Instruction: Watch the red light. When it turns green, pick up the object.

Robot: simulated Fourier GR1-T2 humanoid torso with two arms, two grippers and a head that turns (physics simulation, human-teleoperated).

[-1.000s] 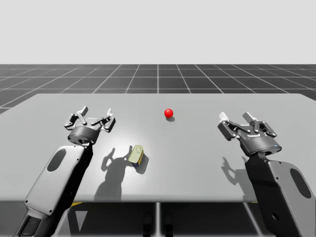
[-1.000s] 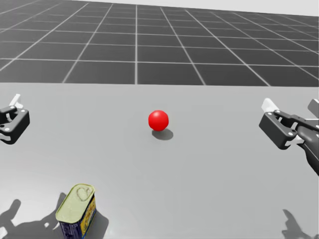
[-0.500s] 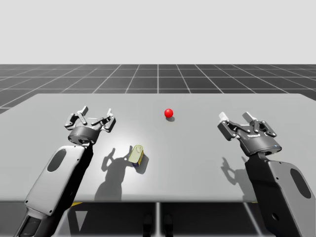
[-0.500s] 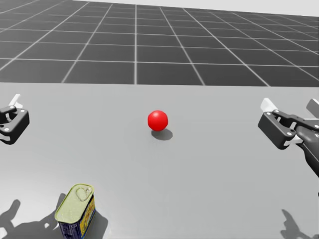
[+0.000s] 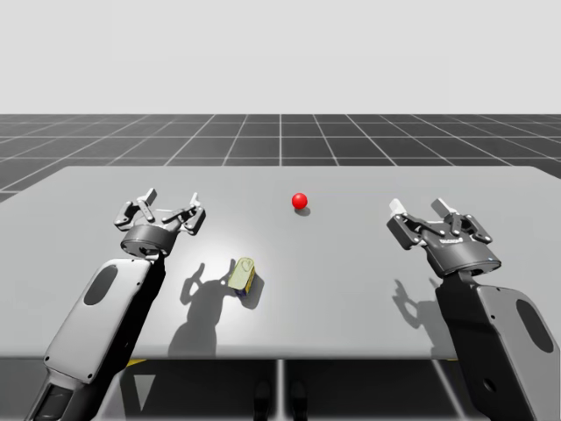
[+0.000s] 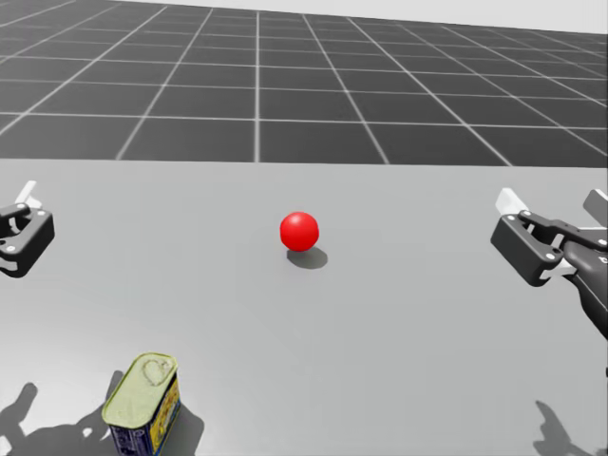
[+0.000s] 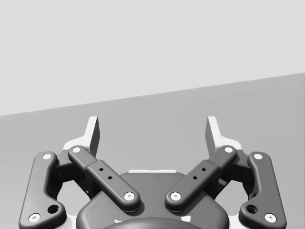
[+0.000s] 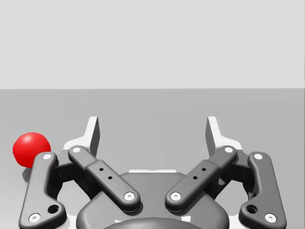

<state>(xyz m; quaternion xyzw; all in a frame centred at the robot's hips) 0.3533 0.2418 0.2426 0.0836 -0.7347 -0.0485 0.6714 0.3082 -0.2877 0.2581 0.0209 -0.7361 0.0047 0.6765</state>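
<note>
Where the light sits: red ball on the desk, toward the far edge, a little right of the middle, with its small shadow directly under it.
Light colour: red in the high, head and right wrist views.
Object: rectangular tin, pale yellow-green lid, blue and yellow sides; it stands on the desk toward the near edge, left of the middle. The lid faces up and its pull tab shows in the head view.
Left gripper: released, fingers spread wide with nothing between them. It hovers over the left part of the desk, farther from the near edge than the tin and apart from it. The left wrist view shows bare desk ahead of it.
Right gripper: released, fingers spread wide and holding nothing. It hovers over the right part of the desk, well apart from the tin. In the right wrist view the light lies beside one finger linkage, out to the side and not between the fingers.
In the way: bare desk lies between the left gripper and the tin. The left arm's shadow falls just beside the tin.
Surroundings: dark gridded floor beyond the far edge.
</note>
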